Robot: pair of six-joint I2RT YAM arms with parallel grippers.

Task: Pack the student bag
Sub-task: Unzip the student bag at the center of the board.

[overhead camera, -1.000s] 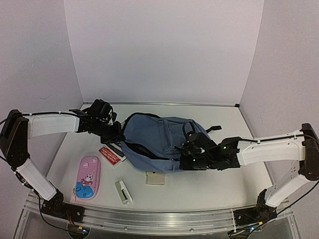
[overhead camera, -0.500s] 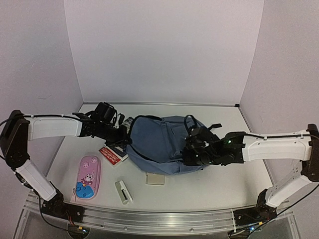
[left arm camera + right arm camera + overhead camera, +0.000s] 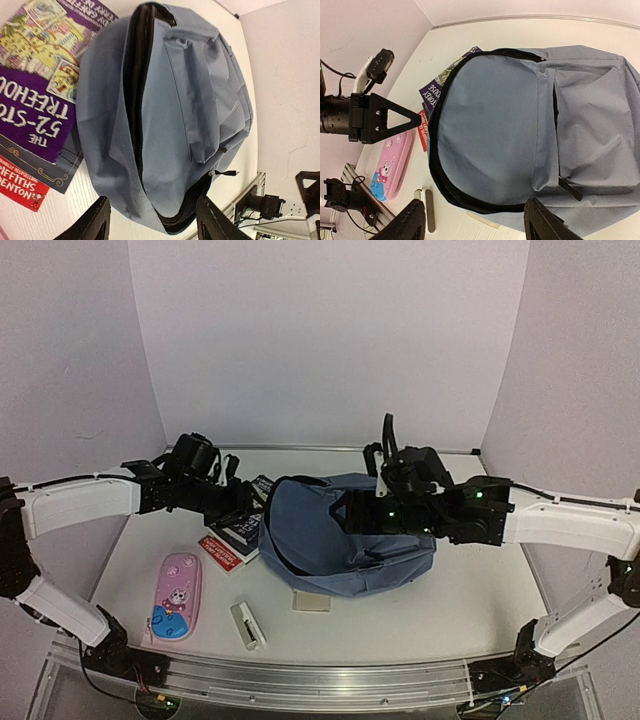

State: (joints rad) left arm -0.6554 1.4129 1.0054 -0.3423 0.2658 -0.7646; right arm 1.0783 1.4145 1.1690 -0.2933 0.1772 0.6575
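Soft slate-blue fabric backpack (image 3: 340,545) lies on the white worktop (image 3: 450,590); left fingers (image 3: 97,222) at its nine o'clock, right fingers (image 3: 412,225) overhead, both apart, empty.

Both arms reach inward from the left and right edges of the table (image 3: 470,590) toward its middle, grippers pointing at each other - the left gripper (image 3: 243,502) with fingers (image 3: 100,222) spread wide and empty, the right gripper (image 3: 345,515) with fingers (image 3: 415,222) likewise parted, clasping nothing.
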